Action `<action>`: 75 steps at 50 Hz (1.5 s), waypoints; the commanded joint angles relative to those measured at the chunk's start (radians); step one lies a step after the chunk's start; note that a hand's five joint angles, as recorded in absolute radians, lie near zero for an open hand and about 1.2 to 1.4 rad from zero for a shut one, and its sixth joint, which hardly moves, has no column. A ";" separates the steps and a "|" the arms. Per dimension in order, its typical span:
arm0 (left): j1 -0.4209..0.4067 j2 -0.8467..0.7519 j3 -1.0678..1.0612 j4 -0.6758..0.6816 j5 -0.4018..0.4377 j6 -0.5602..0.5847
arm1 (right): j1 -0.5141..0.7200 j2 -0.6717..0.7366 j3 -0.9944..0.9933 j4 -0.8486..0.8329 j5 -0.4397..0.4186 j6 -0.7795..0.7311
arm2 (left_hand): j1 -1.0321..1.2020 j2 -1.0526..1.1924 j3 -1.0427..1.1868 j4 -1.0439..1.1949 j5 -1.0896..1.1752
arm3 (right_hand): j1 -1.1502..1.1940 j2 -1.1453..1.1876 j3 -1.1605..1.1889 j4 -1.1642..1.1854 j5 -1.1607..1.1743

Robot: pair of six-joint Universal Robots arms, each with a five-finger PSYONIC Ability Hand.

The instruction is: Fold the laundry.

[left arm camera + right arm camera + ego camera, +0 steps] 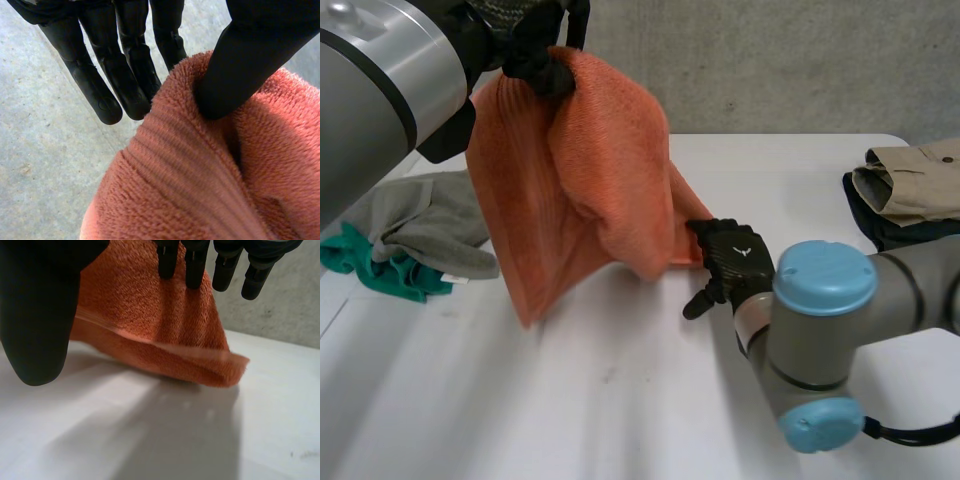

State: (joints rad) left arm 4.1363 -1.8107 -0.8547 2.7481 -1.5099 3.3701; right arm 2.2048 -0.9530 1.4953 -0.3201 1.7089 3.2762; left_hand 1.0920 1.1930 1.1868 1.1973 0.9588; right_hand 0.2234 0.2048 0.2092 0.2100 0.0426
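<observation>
Bright, even light fills the scene; the orange towel (150, 325) casts a soft grey shadow (with diffuse edges) on the white table (280, 415).

Right hand (35, 315) spread wide, thumb thick and dark on one side, fingers (195, 265) straight and held apart on the other, nothing pinched between them. Just beyond the palm, an orange towel (150, 325), fuzzy terry, hanging in slanting folds. Fingertips right in front of the cloth's upper part; touching or not, hard to say. Across the towel near its lower edge, a flat woven band (125, 335), paler than the pile around it. On the fingers' side, the towel's lower corner (232, 371) jutting out, hanging just above the white table (270, 430). Behind the table's far edge, a grey concrete wall (285, 315).
</observation>
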 commanded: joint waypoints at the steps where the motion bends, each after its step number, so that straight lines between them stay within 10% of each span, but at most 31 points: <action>1: -0.002 0.013 -0.013 -0.007 0.000 -0.032 | 0.050 0.108 -0.150 0.006 0.044 -0.007 | 0.304 0.203 0.209 0.199 0.263 | -0.049 -0.030 -0.035 -0.035 -0.043; 13: 0.028 0.039 -0.072 -0.012 0.001 -0.081 | 0.026 0.025 -0.130 0.148 0.221 -0.003 | 0.304 0.203 0.209 0.199 0.263 | 0.083 0.102 0.098 0.097 0.090; 26: 0.061 0.044 -0.109 -0.013 0.023 -0.086 | -0.281 -0.067 -0.131 0.300 -0.392 -0.302 | 0.304 0.203 0.209 0.199 0.263 | -0.049 -0.030 -0.035 -0.035 -0.043; 39: 0.027 0.064 -0.098 -0.004 0.020 -0.107 | -0.197 0.279 -0.435 0.319 -0.543 -0.297 | 0.304 0.203 0.209 0.199 0.263 | -0.020 -0.002 -0.006 -0.007 -0.014; 44: 0.038 0.067 -0.102 0.016 0.011 -0.121 | -0.186 0.300 -0.487 0.323 -0.526 -0.260 | 0.304 0.203 0.209 0.199 0.263 | 1.171 1.190 1.185 1.184 1.177; 51: 0.119 0.062 -0.153 0.039 0.011 -0.141 | -0.304 0.120 -0.431 0.262 -0.401 -0.226 | 0.304 0.203 0.209 0.199 0.263 | 1.173 1.191 1.187 1.186 1.179; 61: 0.261 -0.047 -0.297 0.111 0.088 -0.118 | -0.386 -0.233 -0.296 0.389 -0.296 -0.622 | 0.304 0.203 0.209 0.199 0.263 | 1.173 1.191 1.187 1.186 1.179; 75: 0.272 -0.413 -0.212 0.113 0.091 -0.037 | -0.297 -0.078 -0.358 0.546 -0.186 -0.785 | 0.304 0.203 0.209 0.199 0.263 | 1.173 1.191 1.187 1.186 1.179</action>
State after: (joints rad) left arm 4.4127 -2.0807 -1.1487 2.8606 -1.3778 3.2856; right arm 1.8776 -1.1393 1.1895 0.2207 1.4693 2.5400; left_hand 1.0920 1.1959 1.1926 1.1979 0.9588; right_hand 1.1398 1.1778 1.1822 1.1976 0.9997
